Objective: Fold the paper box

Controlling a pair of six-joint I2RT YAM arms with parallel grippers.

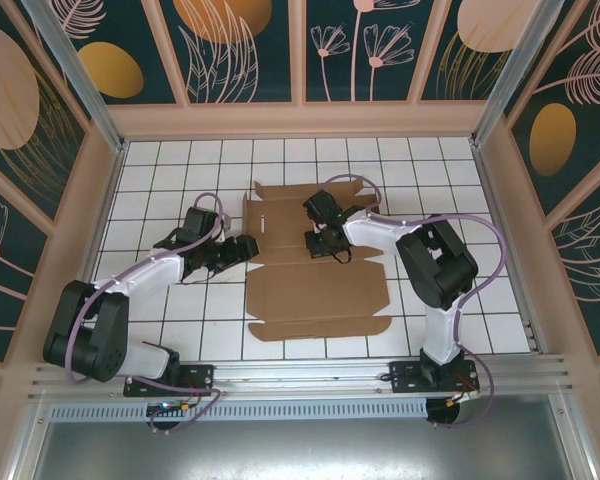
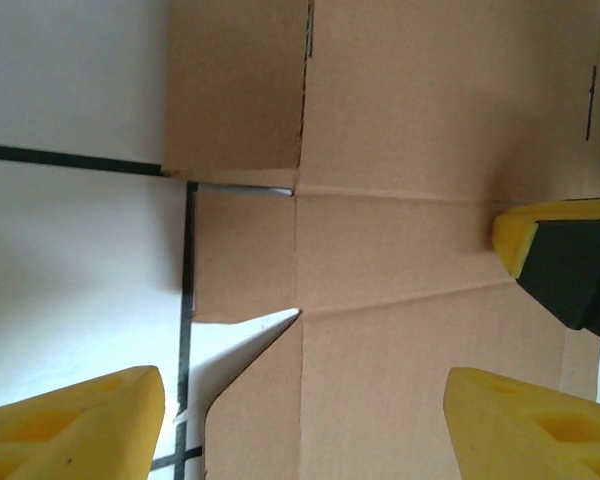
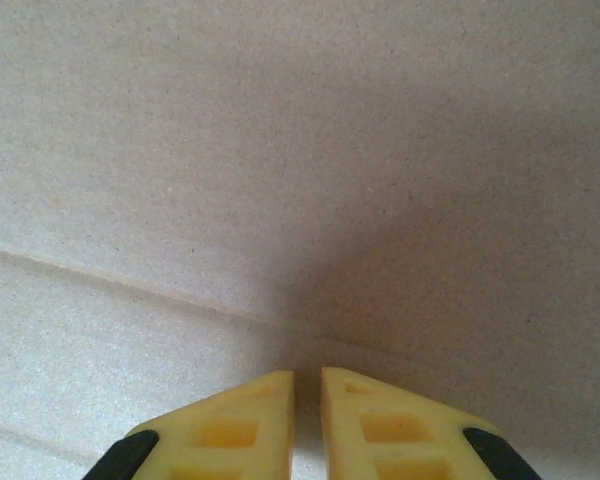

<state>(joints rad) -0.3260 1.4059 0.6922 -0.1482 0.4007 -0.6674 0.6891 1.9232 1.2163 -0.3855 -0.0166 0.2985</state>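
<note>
Flat on the white tiled table (image 1: 160, 180), the paper box (image 1: 320, 295) lies unfolded at the centre, its flaps spread out. The left gripper (image 1: 242, 247) sits at the sheet's 9 o'clock edge, jaws wide apart, one finger over bare tile and the other over cardboard, holding nothing. The right gripper (image 1: 325, 250) points down on the panel just toward 12 o'clock of the sheet's middle, its fingers (image 3: 250, 420) drawn almost together beside a crease, nothing between them.

Nothing legible: no writing, label, brand or number. The paper box (image 1: 315, 290) is plain brown; the wall panels (image 1: 240, 50) bear plant drawings.
</note>
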